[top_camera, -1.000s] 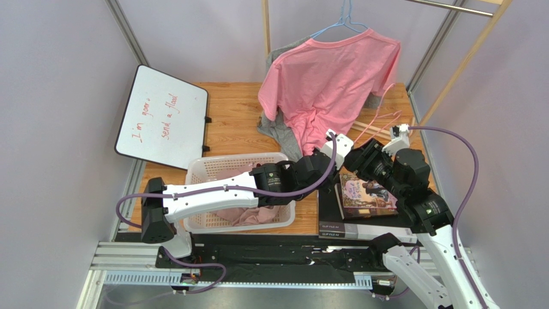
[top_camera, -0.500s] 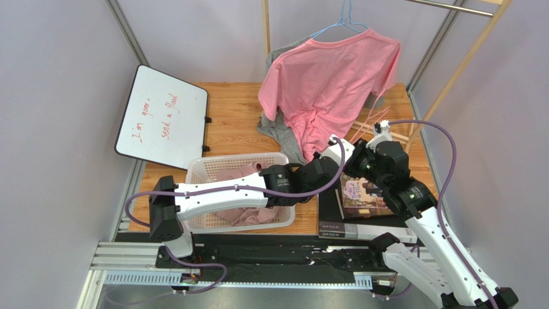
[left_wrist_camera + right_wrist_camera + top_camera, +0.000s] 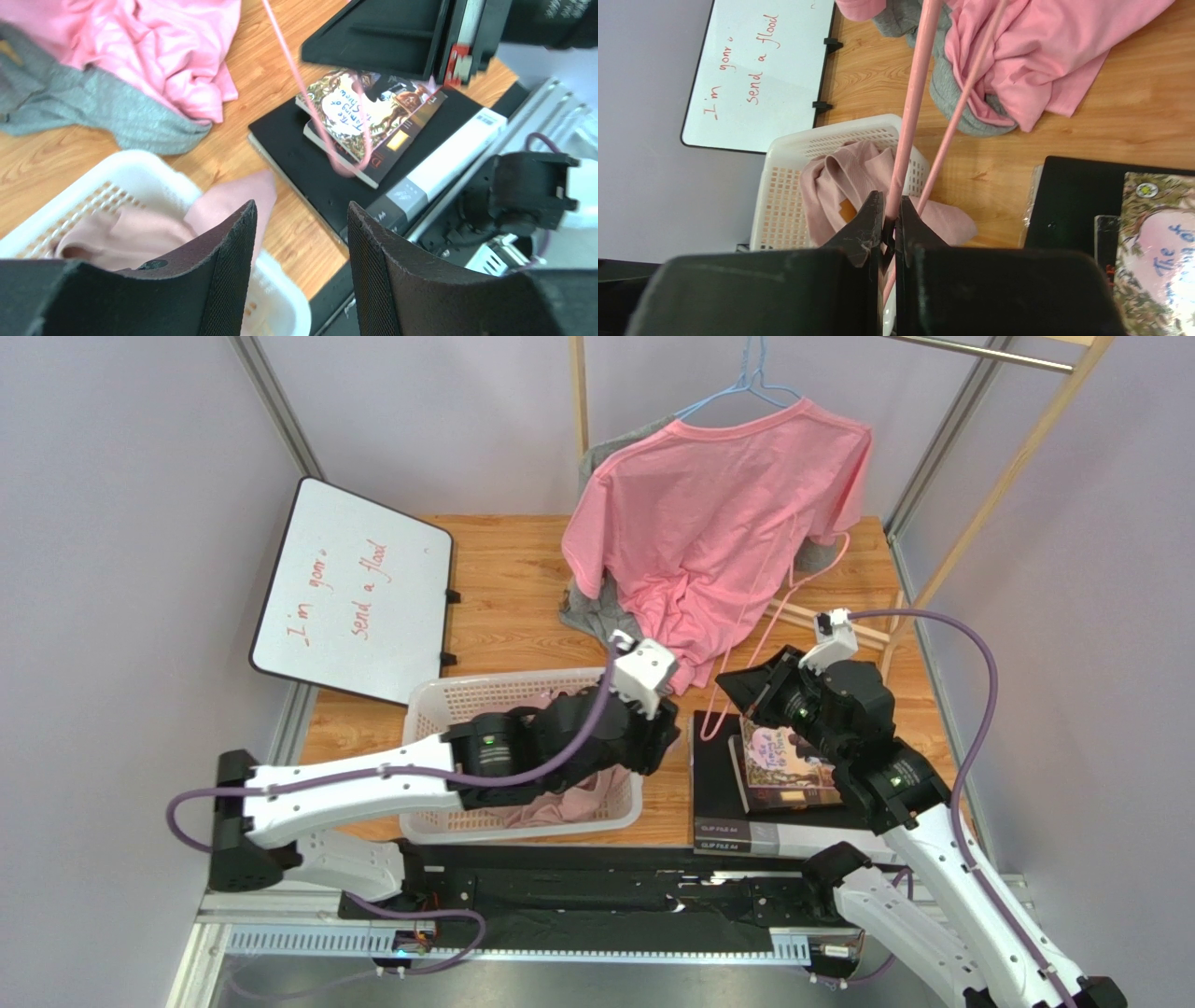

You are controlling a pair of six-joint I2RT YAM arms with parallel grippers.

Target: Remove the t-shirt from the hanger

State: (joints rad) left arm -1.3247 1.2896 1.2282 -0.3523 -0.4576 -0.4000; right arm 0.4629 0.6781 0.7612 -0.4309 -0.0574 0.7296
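Status of garment: the pink t-shirt (image 3: 716, 504) hangs from the blue hanger (image 3: 751, 389) at the rear rail, its hem bunched on the desk (image 3: 512, 574) over a grey garment (image 3: 91, 112). My right tool (image 3: 891, 206) is pressed together on a rod of a thin pink hanger (image 3: 910, 119), whose two rods run up toward that bunched hem; it sits clear of the cloth. My left tool (image 3: 300, 210) is spread and empty, above the white basket (image 3: 435, 703) rim. Judgement: the shirt in the white basket is already freed, and the step in hand looks like putting the empty pink hanger away. Next I would need the right tool to carry the empty hanger to the rail, watching for snags.
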